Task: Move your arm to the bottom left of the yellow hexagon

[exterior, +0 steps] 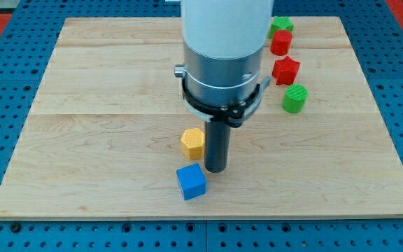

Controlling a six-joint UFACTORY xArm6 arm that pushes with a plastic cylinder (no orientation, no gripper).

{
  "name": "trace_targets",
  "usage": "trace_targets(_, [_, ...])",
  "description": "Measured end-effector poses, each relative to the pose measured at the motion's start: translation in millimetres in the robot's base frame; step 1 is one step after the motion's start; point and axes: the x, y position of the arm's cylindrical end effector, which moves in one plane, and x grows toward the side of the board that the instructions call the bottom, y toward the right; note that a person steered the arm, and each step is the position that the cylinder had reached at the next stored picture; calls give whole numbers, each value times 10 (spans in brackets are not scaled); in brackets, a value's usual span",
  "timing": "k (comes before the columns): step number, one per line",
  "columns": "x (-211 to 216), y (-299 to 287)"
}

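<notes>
- Blue cube (191,182): nearest the view's bottom, below and slightly left of the yellow hexagon (193,142), a small gap apart from it.
- My tip (215,170): the lower end of the dark rod, resting on the wooden board (82,140) just right of the yellow hexagon and a little lower, close beside the blue cube's upper right corner (contact with either block cannot be confirmed).
- End effector state: a plain rod with nothing that spreads or pinches; it holds nothing.
- Yellow hexagon: near the board's middle, towards the view's bottom; the target spot lies at its lower left, on the side away from my tip.
- Risk: a straight path to that spot probably crosses the narrow gap between the yellow hexagon and the blue cube, so the rod could shove either block and shift the landmark itself; a detour below the blue cube looks safer.
- Arm pose: rod vertical beneath the grey and white wrist housing (222,63), which hangs above and right of the yellow hexagon.
- Far of the yellow hexagon, upper right: green cylinder (294,99), red star (286,71), a second red block (280,42), green star (281,26) (all well apart from my tip).
</notes>
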Motion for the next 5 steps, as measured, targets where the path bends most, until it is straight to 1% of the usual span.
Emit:
trace_targets(1, [-137,-326])
trace_targets(2, [-138,-267])
trace_targets(3, [-146,-118])
trace_targets(4, [-104,775])
trace_targets(5, [267,540])
